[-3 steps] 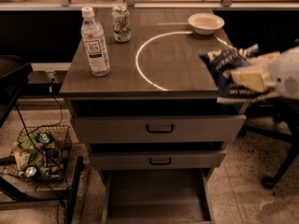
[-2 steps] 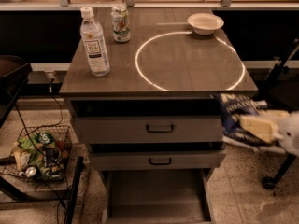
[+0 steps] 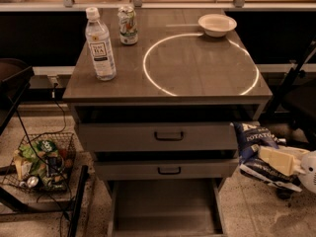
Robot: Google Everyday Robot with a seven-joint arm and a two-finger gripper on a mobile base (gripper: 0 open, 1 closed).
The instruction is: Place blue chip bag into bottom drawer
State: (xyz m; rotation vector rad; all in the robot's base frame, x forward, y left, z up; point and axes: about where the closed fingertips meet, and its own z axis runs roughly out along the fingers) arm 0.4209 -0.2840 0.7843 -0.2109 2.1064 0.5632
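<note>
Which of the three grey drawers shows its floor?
The bottom grey metal drawer; the top drawer and middle drawer are barely out. The gripper, right of it in view, holds the dark-blue foil chip bag.

At the lower right, the gripper (image 3: 265, 156) clamps the blue chip bag (image 3: 252, 136); its far finger is hidden behind the bag, and its body runs off the right edge. The bottom drawer (image 3: 165, 204) is cut off by the lower edge.
</note>
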